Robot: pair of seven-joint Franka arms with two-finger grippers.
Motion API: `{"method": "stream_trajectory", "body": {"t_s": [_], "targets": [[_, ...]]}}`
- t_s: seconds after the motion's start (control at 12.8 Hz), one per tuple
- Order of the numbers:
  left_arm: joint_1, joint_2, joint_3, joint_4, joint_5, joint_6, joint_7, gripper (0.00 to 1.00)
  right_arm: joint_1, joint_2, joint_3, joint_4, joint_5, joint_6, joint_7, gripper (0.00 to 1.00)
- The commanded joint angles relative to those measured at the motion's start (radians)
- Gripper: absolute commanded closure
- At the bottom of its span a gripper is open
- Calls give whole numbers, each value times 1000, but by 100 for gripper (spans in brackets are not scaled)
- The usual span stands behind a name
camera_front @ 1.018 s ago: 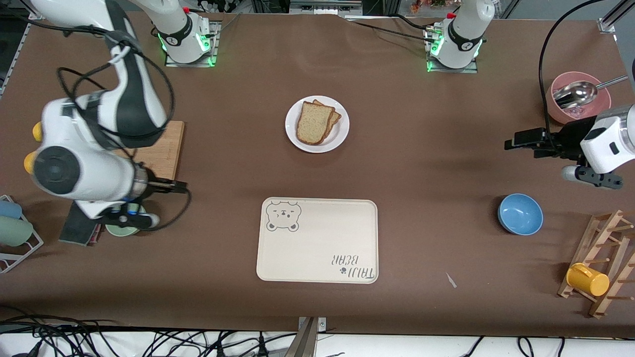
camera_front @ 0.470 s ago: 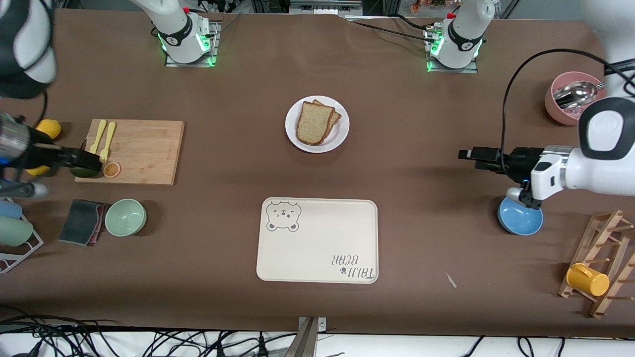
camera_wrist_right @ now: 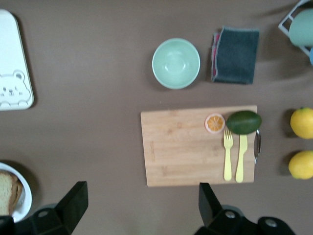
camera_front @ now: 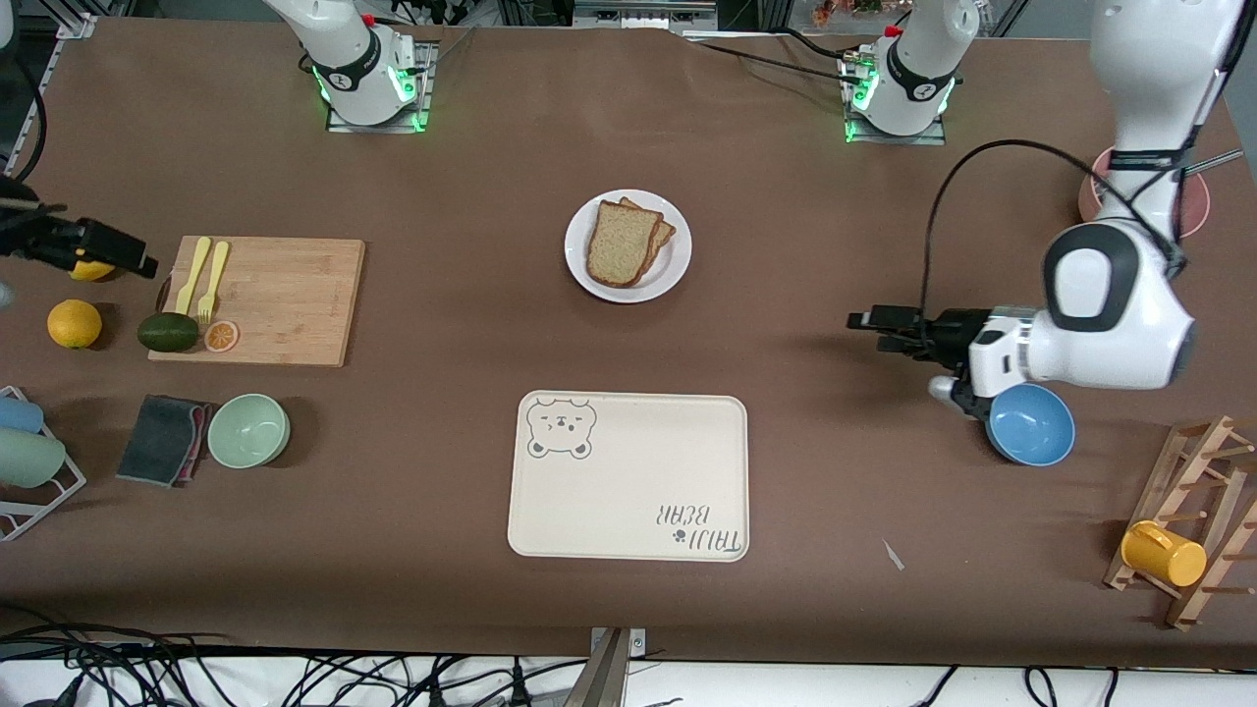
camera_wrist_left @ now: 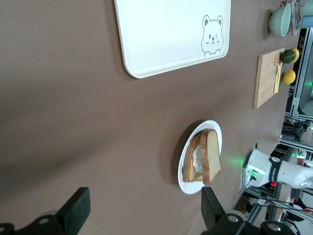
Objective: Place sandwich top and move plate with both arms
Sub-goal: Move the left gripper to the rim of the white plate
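Observation:
The white plate (camera_front: 676,270) stands mid-table, between the arm bases and the tray. The sandwich top (camera_front: 621,243), a pale speckled slice with a dark crust, lies on it over a second slice (camera_front: 662,232). The left wrist view shows the plate (camera_wrist_left: 190,187) and the slices (camera_wrist_left: 211,155) with something white between them. My left gripper (camera_front: 864,321) is open and empty over bare table between the plate and the blue bowl; its fingers (camera_wrist_left: 74,214) frame bare table. My right gripper (camera_front: 133,261) is open and empty over the right arm's end, beside the cutting board.
The cream bear tray (camera_front: 628,476) lies nearer the camera than the plate. The blue bowl (camera_front: 1031,424), a pink bowl with a spoon (camera_front: 1090,191) and a mug rack (camera_front: 1178,530) stand at the left arm's end. The cutting board (camera_front: 275,299), green bowl (camera_front: 248,429), cloth (camera_front: 162,452) and fruit (camera_front: 75,323) stand at the right arm's end.
My right arm has swung up and away from the green bowl to the table's end, uncovering the board and fruit. My left gripper has moved in toward the middle of the table.

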Motion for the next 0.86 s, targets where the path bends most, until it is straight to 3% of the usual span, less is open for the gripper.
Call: {"method": "stream_trajectory", "body": {"t_s": [0.0,0.31,0.47,0.63,0.78], "targets": [[-11,-20,-38,-82,-88,102,68,0,-16,-100,23,-119,-26,40,-4,0],[-20,-8,-168,-180,-106,341,96,0,7,-61,61,-78,-113,81,8,0],[-20,3,-222,-248,-163,441,162,0,7,-64,61,-81,-101,69,8,0],[-23,29,-242,-275,-276,455,260,0,7,-63,57,-86,-96,67,-3,0],[-46,51,-248,-282,-284,473,274,1,7,-64,60,-88,-95,54,-2,0]]}}
